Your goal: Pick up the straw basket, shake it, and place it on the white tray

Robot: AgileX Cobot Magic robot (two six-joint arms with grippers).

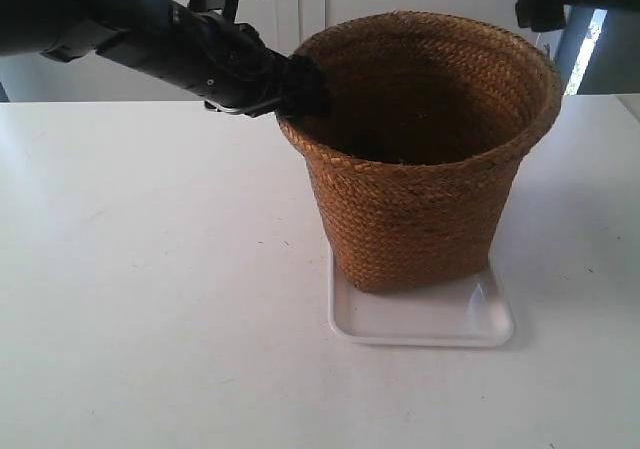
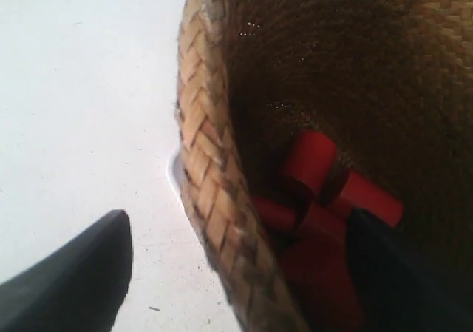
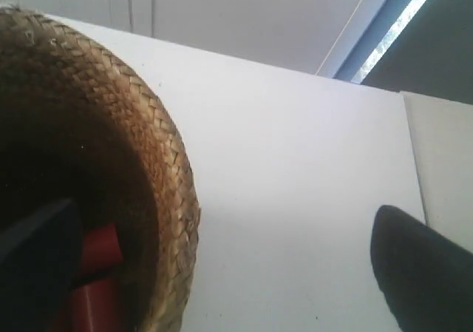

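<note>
Basket: the tall brown braided-straw basket [image 1: 420, 199] stands upright with its squarish base on the tray. Its flared rim is wider than the tray beneath.
Tray: the flat glossy white plastic tray [image 1: 430, 324] lies on the white table [image 1: 150, 299]. The basket sits toward the tray's far side, so a bare strip and two rounded corners show in front.
Left gripper: the left gripper [image 2: 240, 228] straddles the thick rim with one dark finger [image 2: 74, 273] outside and the other inside. The jaws are spread wide, with clear gaps to the straw, so nothing is gripped.
Right gripper: the right gripper [image 3: 222, 214] is up clear of the rim, with no finger inside the basket. It too is wide and empty.
Why astride: the stiff rim is probably the only part narrow enough for the jaws to pinch, and a hold on each side would keep a wide basket level.
Contents: red cylindrical pieces [image 2: 318, 162] lie on the basket floor. How many there are I cannot tell.
Stage: judged from the basket resting on the tray with neither gripper holding it, the set-down looks done.
Caution: the left gripper's inner finger would need to rise clear of the rim, or it could snag the rim and tip the basket.
</note>
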